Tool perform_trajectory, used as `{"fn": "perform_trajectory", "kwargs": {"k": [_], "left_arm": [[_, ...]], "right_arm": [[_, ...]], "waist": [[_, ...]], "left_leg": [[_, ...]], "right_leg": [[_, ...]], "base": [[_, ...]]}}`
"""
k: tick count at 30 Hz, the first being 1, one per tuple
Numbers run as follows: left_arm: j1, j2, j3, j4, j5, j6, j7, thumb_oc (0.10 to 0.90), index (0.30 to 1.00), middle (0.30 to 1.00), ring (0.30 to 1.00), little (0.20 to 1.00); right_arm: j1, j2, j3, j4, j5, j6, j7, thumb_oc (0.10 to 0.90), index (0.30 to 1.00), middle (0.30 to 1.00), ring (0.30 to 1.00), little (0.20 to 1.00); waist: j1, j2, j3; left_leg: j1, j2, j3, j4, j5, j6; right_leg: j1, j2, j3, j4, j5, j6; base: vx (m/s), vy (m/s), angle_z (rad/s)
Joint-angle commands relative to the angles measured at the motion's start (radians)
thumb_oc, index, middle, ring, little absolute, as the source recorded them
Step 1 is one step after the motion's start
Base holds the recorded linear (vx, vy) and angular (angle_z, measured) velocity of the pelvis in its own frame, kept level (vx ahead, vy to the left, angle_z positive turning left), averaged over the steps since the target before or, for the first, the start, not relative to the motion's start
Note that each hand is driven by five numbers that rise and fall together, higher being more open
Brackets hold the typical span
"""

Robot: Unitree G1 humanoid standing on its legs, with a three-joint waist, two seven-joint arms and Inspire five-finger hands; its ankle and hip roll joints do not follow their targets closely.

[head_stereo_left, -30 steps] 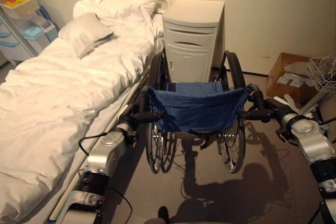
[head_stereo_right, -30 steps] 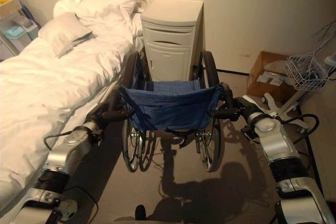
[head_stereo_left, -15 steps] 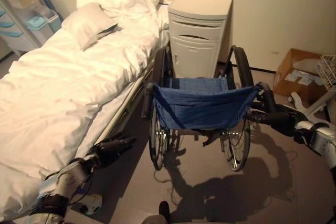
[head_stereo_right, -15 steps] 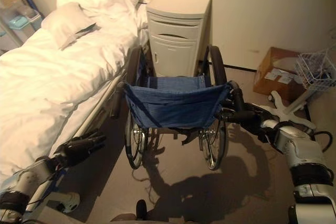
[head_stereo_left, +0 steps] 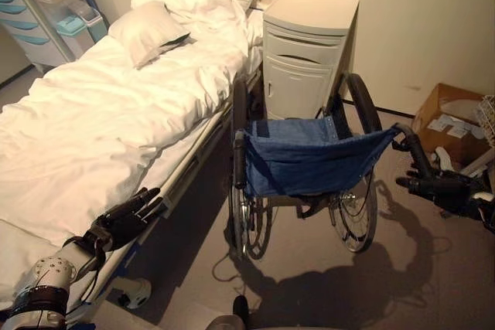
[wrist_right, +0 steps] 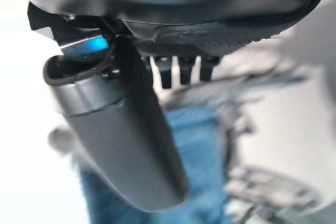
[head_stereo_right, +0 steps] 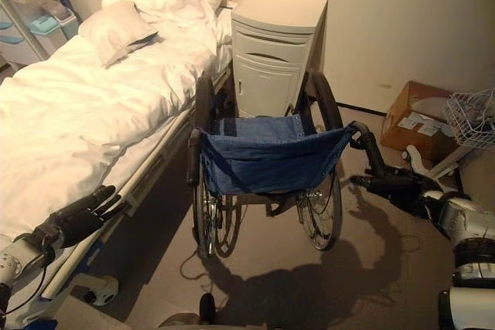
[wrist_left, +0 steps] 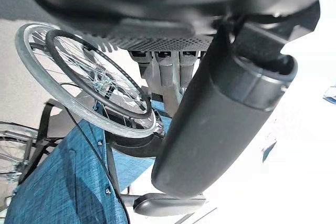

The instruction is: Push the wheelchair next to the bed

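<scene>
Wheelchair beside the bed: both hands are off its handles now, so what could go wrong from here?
1. The wheelchair stands free with no hand on it; whether its brakes are on cannot be seen, so it might roll.
2. The right hand hangs just beside the right handle, so a careless move could bump it and turn the chair.
3. The left hand is close to the edge of the bed and could catch the sheet.

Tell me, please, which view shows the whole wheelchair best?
The left eye view: the wheelchair shows complete beside the bed, with blue backrest and both wheels. The right eye view shows almost the same. The left wrist view shows one wheel and blue cloth; the right wrist view, a blur.
</scene>
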Motion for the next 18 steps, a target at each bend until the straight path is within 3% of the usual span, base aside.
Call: {"fn": "perform_trajectory", "kwargs": {"k": [1, 7, 9, 13, 16, 18], "left_arm": [[-0.047, 0.018, 0.091, 0.035, 0.018, -0.017, -0.067, 0.800, 0.900, 0.900, 0.900, 0.900], [0.003, -0.020, 0.100, 0.035, 0.093, -0.014, -0.114, 0.800, 0.900, 0.900, 0.900, 0.900], [0.040, -0.053, 0.102, 0.017, 0.144, -0.021, -0.152, 0.800, 0.900, 0.900, 0.900, 0.900], [0.075, -0.088, 0.104, 0.005, 0.212, -0.029, -0.206, 0.800, 0.900, 0.900, 0.900, 0.900], [0.088, -0.116, 0.086, 0.000, 0.261, -0.038, -0.259, 0.800, 0.900, 0.900, 0.900, 0.900], [0.097, -0.149, 0.067, 0.004, 0.336, -0.096, -0.205, 0.800, 0.900, 0.900, 0.900, 0.900]], "right_arm": [[0.030, -0.158, -0.031, 0.019, -0.036, -0.017, 0.103, 0.800, 0.900, 0.900, 0.900, 0.900], [0.108, -0.164, -0.078, -0.013, -0.046, -0.002, 0.222, 0.800, 0.900, 0.900, 0.900, 0.900], [0.171, -0.149, -0.127, -0.063, 0.016, 0.016, 0.322, 0.800, 0.900, 0.900, 0.900, 0.900], [0.244, -0.109, -0.171, -0.129, 0.019, 0.030, 0.434, 0.800, 0.900, 0.900, 0.900, 0.900], [0.290, -0.080, -0.199, -0.125, -0.007, 0.025, 0.460, 0.800, 0.900, 0.900, 0.900, 0.900], [0.303, -0.047, -0.213, -0.103, -0.010, 0.009, 0.438, 0.800, 0.900, 0.900, 0.900, 0.900]], "waist": [[-0.027, 0.005, -0.082], [-0.039, -0.008, -0.085], [-0.048, -0.012, -0.084], [-0.055, -0.016, -0.084], [-0.058, -0.018, -0.084], [-0.058, -0.017, -0.082]], "left_leg": [[0.118, 0.034, 0.070, 0.014, -0.149, -0.059], [0.118, 0.035, 0.079, 0.013, -0.146, -0.058], [0.119, 0.037, 0.087, 0.015, -0.146, -0.058], [0.119, 0.037, 0.094, 0.017, -0.149, -0.058], [0.124, 0.037, 0.099, 0.019, -0.156, -0.059], [0.126, 0.036, 0.103, 0.023, -0.160, -0.058]], "right_leg": [[-0.085, 0.014, 0.012, 0.052, 0.029, -0.019], [-0.092, 0.022, 0.022, 0.049, 0.035, -0.022], [-0.095, 0.024, 0.025, 0.048, 0.039, -0.022], [-0.098, 0.026, 0.029, 0.048, 0.042, -0.021], [-0.094, 0.026, 0.029, 0.046, 0.042, -0.018], [-0.095, 0.025, 0.028, 0.046, 0.046, -0.016]], "base": [[-0.02, -0.022, -0.08], [-0.02, -0.025, -0.11], [-0.03, -0.034, -0.08], [-0.02, -0.029, -0.15], [-0.01, -0.037, 0.00], [-0.02, -0.032, -0.04]]}}
